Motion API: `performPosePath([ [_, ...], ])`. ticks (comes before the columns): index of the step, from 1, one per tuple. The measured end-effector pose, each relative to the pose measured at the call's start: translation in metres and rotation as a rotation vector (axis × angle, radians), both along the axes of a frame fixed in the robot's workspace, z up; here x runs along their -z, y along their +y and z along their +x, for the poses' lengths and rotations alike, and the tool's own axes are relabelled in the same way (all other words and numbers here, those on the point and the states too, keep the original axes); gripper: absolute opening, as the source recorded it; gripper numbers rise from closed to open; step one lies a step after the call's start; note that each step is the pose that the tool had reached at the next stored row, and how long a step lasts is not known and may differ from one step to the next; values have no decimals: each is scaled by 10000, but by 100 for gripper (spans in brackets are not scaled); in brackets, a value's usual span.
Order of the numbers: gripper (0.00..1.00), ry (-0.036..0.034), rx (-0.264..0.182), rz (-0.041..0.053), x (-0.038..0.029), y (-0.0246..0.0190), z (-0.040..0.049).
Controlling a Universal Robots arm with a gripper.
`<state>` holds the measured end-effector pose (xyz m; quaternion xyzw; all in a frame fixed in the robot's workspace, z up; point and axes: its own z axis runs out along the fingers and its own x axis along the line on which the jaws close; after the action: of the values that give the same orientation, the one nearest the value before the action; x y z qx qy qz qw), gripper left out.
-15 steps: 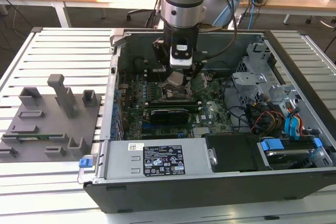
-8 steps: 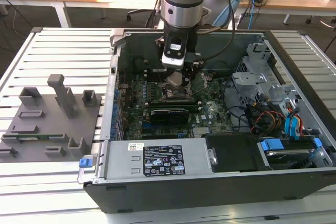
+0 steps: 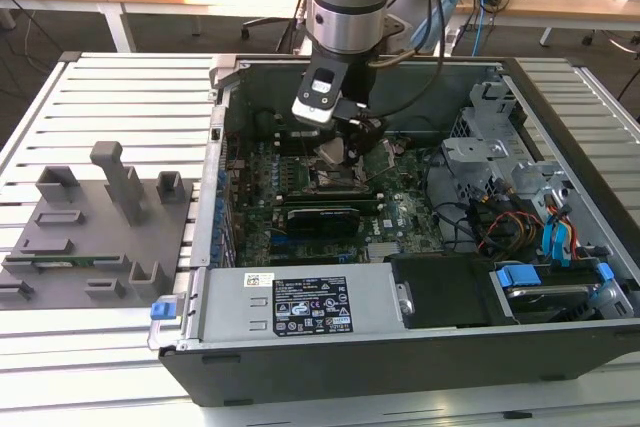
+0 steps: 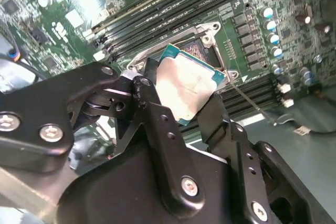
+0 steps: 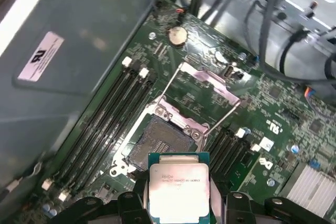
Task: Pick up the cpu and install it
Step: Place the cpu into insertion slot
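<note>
The cpu [image 4: 191, 80], a small square chip with a silver top and teal border, sits tilted between my black fingers [image 4: 153, 103] in the second wrist view. My gripper [image 5: 181, 204] is shut on the cpu [image 5: 178, 186], holding it just above the open dark socket [image 5: 157, 142] on the green motherboard. The socket's metal load plate [image 5: 207, 85] and lever stand raised on the far side of the socket. In the exterior view my gripper [image 3: 340, 150] reaches down into the open computer case [image 3: 400, 357], over the socket [image 3: 335, 179].
A long black expansion card [image 3: 322, 217] lies just in front of the socket. Memory slots [image 5: 113, 114] flank the socket. A power supply [image 3: 300, 302], drive bays and cables [image 3: 520, 217] fill the case. A grey fixture plate [image 3: 90, 237] lies at the exterior view's left.
</note>
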<state>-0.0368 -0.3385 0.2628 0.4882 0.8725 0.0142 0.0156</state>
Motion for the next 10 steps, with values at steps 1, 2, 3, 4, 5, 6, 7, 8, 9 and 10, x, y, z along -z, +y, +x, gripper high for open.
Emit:
performPosePath([
  [1,55,0,173,0,0,0,0],
  [2,55,0,350,-1,0,0,0],
  [3,55,0,502,0,1,0,0],
  [4,55,0,675,0,1,0,0],
  [5,55,0,888,-1,1,0,0],
  [6,55,0,1100,0,2,0,0],
  [7,55,0,1278,0,2,0,0],
  [8,55,0,1575,0,2,0,0],
  [9,55,0,1799,0,3,0,0],
  [10,55,0,1993,0,3,0,0],
])
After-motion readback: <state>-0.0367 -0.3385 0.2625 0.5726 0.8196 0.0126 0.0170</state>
